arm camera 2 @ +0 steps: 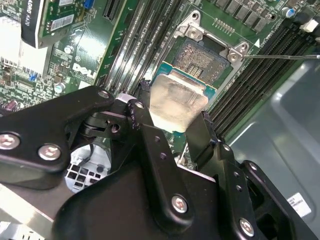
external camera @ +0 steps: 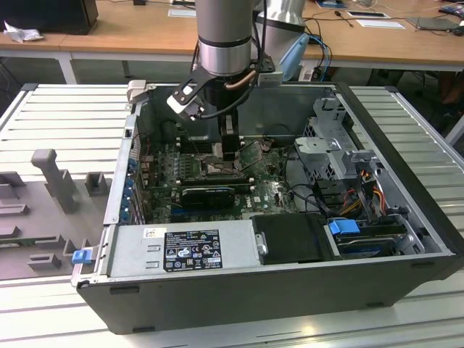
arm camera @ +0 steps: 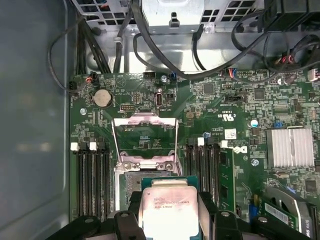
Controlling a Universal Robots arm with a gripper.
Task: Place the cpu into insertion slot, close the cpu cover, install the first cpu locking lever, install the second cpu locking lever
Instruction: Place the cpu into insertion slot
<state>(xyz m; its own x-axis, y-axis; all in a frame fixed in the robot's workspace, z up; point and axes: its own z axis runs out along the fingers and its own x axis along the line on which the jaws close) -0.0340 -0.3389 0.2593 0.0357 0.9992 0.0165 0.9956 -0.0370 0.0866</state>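
Observation:
My gripper [arm camera 2: 170, 120] is shut on the cpu [arm camera 2: 176, 100], a pale silvery square chip pinched by its edges between the black fingers [arm camera 2: 137, 114]. In the first wrist view the cpu [arm camera: 170, 205] hangs just short of the insertion slot [arm camera: 131, 179], whose contact field shows uncovered in the second wrist view [arm camera 2: 202, 56]. The cpu cover [arm camera: 145, 122] stands swung open beyond the slot. A thin metal lever rod [arm camera 2: 280, 56] sticks out beside the socket. In the exterior view the gripper [external camera: 230, 151] reaches down inside the grey case over the insertion slot [external camera: 216, 169].
Long black memory slots [arm camera: 92, 175] flank the socket on both sides. A black expansion card [external camera: 209, 194], the power supply [external camera: 185, 250], a drive cage [external camera: 330, 141] and loose cables [arm camera: 150, 45] crowd the case. The case walls [external camera: 406, 159] hem in the arm.

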